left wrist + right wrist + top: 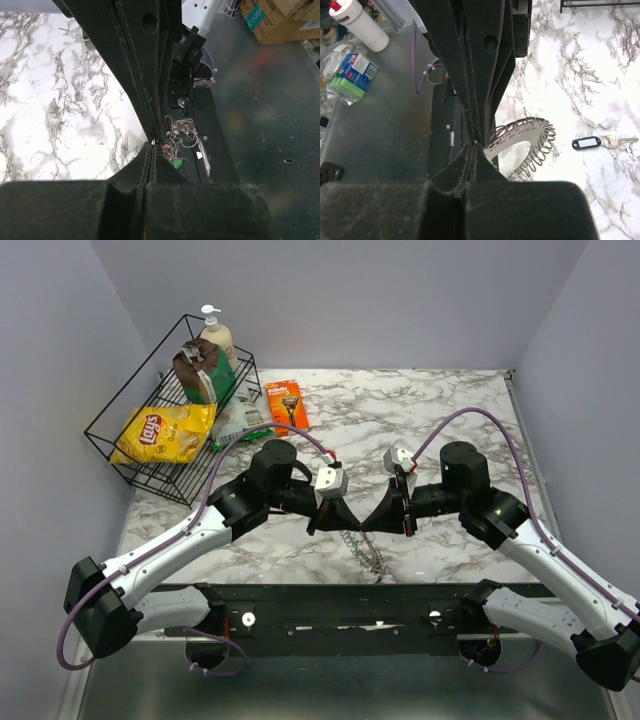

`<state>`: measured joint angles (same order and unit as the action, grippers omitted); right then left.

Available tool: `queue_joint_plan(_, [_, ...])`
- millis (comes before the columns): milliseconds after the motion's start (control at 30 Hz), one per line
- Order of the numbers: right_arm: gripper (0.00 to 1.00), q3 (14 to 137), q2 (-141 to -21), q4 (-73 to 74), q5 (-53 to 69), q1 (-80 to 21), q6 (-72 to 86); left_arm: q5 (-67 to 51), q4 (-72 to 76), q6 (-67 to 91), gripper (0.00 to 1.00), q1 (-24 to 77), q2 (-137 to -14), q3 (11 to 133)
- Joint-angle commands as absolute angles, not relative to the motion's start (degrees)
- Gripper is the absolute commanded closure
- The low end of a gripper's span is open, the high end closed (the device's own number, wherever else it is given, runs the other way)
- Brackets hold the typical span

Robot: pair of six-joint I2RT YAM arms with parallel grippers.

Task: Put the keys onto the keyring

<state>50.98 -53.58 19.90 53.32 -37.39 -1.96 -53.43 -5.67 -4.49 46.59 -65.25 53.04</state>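
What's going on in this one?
Both arms meet mid-table at the keyring. The right gripper is shut on one edge of the coil. The left gripper is shut too, its tips at a bunch of wire loops and small keys, one with a green tag; which piece it pinches is unclear. A silver key with a dark oval tag lies loose on the marble table, not yet on the ring.

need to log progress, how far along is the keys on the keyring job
Done, apparently: a green-tagged key sits in the wire bunch, though I cannot tell if it is threaded. In hand: the left fingers and right fingers are both pinched shut on the keyring. Left: the silver key with the dark loop lies loose on the table, apart from the ring.
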Motion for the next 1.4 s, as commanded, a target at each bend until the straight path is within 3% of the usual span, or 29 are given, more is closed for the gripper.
queue_joint_plan(0, [0.99,52.4,-52.5,17.7,55.3,-37.9,-1.7,-52.0,-7.2,-4.8,1.00,47.0,-66.4,54.8])
queue_joint_plan(400, [0.98,52.5,-53.3,17.1,53.8,-38.0,-1.0,-48.3,-8.3,-5.3,1.00,46.9,-63.1,54.3])
queue_joint_plan(667, [0.59,51.7,-50.2,14.3,45.9,-38.0,2.3,-46.3,-4.9,-3.8,1.00,46.9,-61.3,51.8])
queue_joint_plan(800, [0.31,49.9,-46.2,11.7,39.5,-38.0,3.4,-46.0,-3.1,-3.1,1.00,46.9,-60.5,50.5])
queue_joint_plan(900, [0.19,48.8,-43.9,10.8,34.2,-37.9,4.5,-45.4,-1.3,-2.6,1.00,47.0,-59.4,49.5])
queue_joint_plan(1100, [0.09,47.8,-43.9,10.4,30.7,-37.9,5.1,-43.6,3.0,-1.7,1.00,47.0,-57.1,46.9])
queue_joint_plan(1367, [0.11,46.1,-43.2,8.8,31.1,-37.9,4.2,-44.4,13.2,3.4,1.00,46.9,-54.3,42.5])
